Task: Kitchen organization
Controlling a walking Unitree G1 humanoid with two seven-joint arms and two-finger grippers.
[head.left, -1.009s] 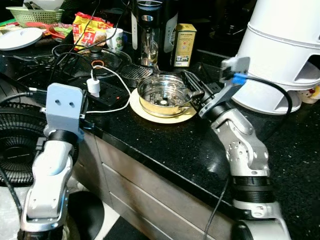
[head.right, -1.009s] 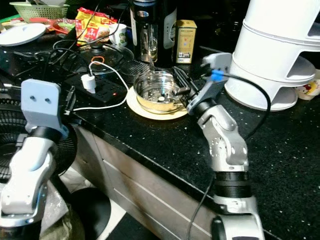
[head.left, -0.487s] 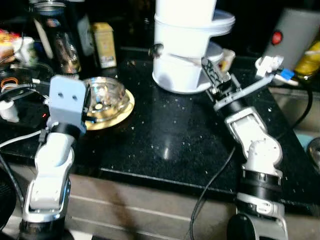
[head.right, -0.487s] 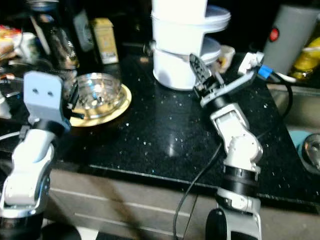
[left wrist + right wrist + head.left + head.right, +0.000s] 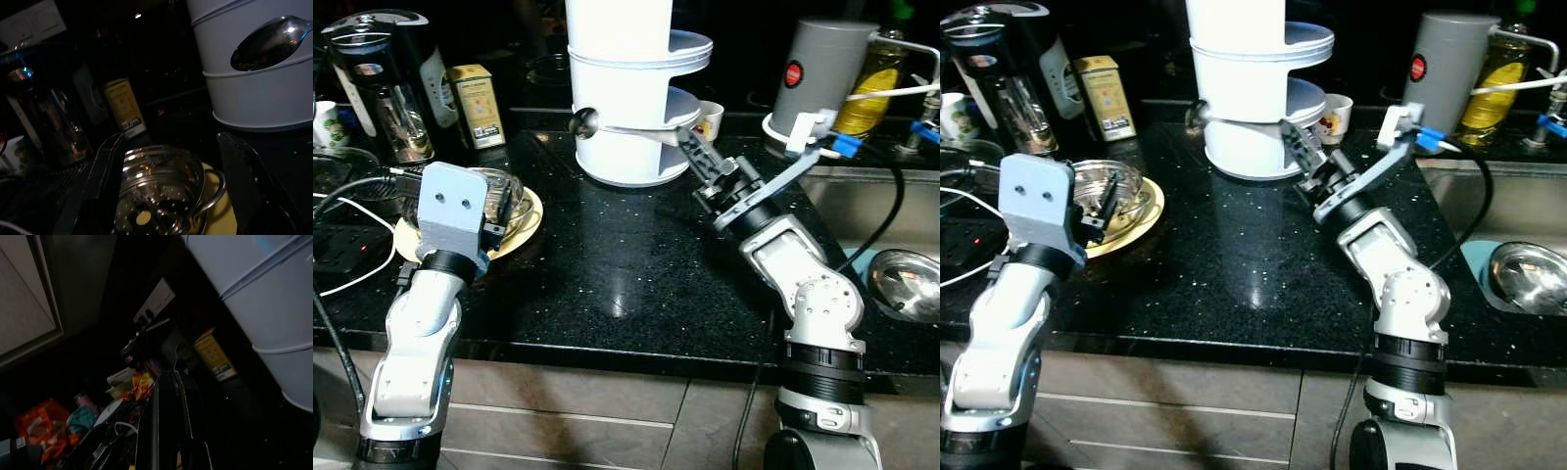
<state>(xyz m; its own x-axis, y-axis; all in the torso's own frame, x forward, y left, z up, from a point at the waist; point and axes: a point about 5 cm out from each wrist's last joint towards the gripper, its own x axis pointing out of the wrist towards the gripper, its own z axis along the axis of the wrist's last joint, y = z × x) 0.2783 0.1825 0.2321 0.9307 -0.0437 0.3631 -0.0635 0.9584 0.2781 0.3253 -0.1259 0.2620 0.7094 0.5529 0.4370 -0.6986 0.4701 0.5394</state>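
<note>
Worktop (image 5: 617, 284): black speckled stone, drawer fronts below; sink (image 5: 862, 211) at my right with a steel bowl (image 5: 906, 284) in it.
Back row: coffee maker (image 5: 382, 83), yellow tin (image 5: 475, 91), white stacked container (image 5: 631, 93), grey jug (image 5: 822, 69).
Steel strainer pot (image 5: 1111, 196): on a yellow plate (image 5: 1141, 217), far left, upright; one side handle points toward the container.
Left hand (image 5: 168, 186): fingers spread wide either side of the pot, holding nothing.
Right hand (image 5: 700, 162): raised beside the container, fingers pressed together, holding a steel spoon by its handle.

Perforated steel steamer bowl (image 5: 1121, 196), upright, rests on a yellow plate (image 5: 1141, 217) on the black worktop (image 5: 1234, 264); contents apparently none.
</note>
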